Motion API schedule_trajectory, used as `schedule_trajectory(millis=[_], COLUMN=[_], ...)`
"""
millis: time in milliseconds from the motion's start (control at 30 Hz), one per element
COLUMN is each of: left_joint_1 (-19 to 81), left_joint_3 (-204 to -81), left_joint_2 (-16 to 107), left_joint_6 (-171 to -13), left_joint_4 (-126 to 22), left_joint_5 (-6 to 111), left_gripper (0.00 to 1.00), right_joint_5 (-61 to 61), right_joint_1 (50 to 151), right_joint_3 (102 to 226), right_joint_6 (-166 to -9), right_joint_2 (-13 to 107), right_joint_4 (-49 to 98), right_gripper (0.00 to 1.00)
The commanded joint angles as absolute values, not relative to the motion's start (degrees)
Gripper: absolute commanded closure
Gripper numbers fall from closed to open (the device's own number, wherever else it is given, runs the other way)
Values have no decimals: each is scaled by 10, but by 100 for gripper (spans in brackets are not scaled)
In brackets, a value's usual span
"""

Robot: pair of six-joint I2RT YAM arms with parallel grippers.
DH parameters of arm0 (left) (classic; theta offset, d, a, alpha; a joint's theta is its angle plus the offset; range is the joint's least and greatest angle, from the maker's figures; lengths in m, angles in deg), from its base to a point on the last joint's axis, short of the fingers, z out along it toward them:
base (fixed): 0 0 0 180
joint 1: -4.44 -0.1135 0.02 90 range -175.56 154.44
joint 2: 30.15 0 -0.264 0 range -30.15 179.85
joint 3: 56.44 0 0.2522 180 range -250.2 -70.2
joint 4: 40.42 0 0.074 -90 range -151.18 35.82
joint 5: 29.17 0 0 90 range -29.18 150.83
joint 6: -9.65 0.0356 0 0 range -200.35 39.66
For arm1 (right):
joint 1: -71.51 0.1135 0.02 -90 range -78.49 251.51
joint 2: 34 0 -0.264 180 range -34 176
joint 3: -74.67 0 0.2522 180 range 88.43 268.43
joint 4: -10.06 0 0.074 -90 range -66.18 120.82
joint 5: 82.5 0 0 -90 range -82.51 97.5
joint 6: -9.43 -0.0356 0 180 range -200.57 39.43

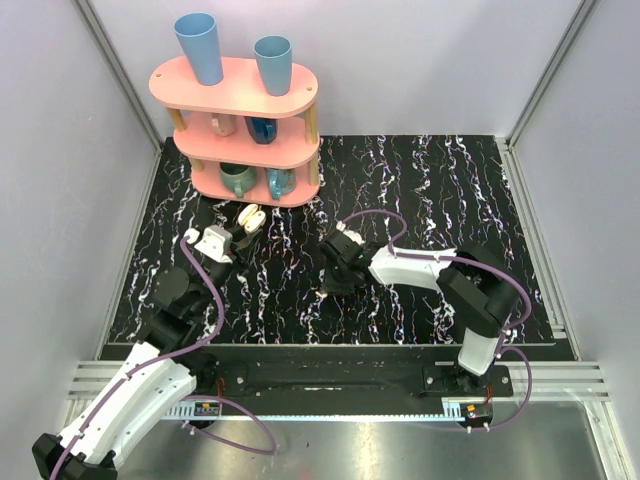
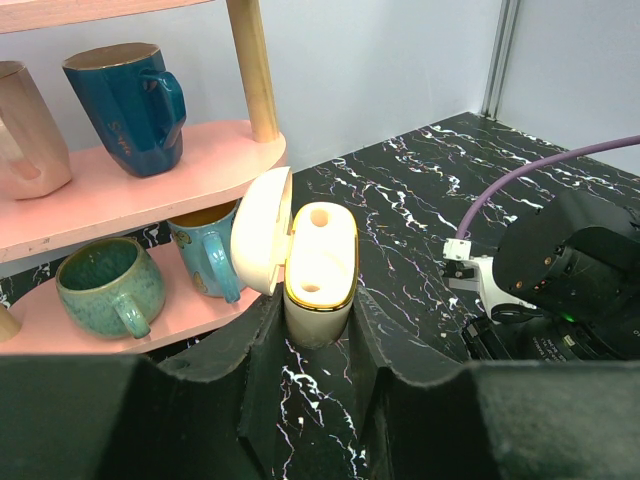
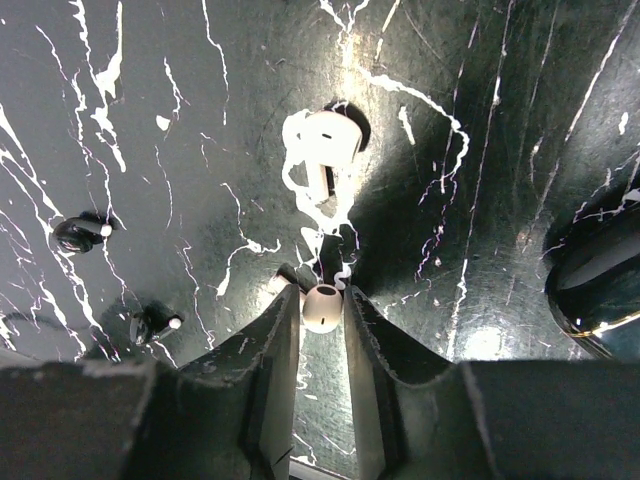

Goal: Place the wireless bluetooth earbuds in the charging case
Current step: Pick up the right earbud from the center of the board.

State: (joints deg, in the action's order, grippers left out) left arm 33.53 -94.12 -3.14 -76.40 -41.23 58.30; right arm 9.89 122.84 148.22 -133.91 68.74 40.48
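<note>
Standing beside the black marbled surface (image 1: 440,190), I see the left jaws clenched on the lower half of the case (image 2: 320,265). They hold it upright just in front of the pink shelf (image 2: 150,180). The case's lid is swung open to the side, toward the mugs (image 2: 110,290) on the bottom tier. Two round sockets show in its gold-rimmed top face. The black fingers (image 2: 265,330) press against its flanks, and the body of the case stands up between them.

Nearer the middle of the surface, well apart from the case, the right jaws point straight down. One earbud (image 3: 322,307) sits squarely between their tips and touches the dark pad on either side, so the jaws are grasping it. I cannot tell whether it rests on the surface or is just off it.

The other earbud (image 3: 328,145) lies loose on the surface just beyond the tips and clear of them. Its stem points back toward the jaws. Two small dark bits (image 3: 80,233) with white ends lie off to one side.
</note>
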Motion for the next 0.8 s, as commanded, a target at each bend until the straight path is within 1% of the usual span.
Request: schedule_trajectory(millis=[0,500,667,700,767], left_joint_1=[336,336,336,336,336], left_joint_3=[-949,-948,-950,-950,-950], left_joint_2=[-33,-30,-33,-33,-36], left_joint_6=[-768,-769,-769,-769,-769], left_joint_4=[-388,-386,-389,-389,-392], left_joint_5=[594,592,594,593,596], left_gripper=[100,100,100,100,100], right_joint_5=[111,114,114,115,115], right_joint_1=[1234,1241,1241,1241,1241], right_joint_3=[1501,1499,1500,1500,1501], right_joint_6=[-1335,-1338,-1337,-1336,-1330], right_joint_2=[690,688,690,689,688], right_joint_4=[411,418,418,418,418], right_gripper=[69,68,70,74,76])
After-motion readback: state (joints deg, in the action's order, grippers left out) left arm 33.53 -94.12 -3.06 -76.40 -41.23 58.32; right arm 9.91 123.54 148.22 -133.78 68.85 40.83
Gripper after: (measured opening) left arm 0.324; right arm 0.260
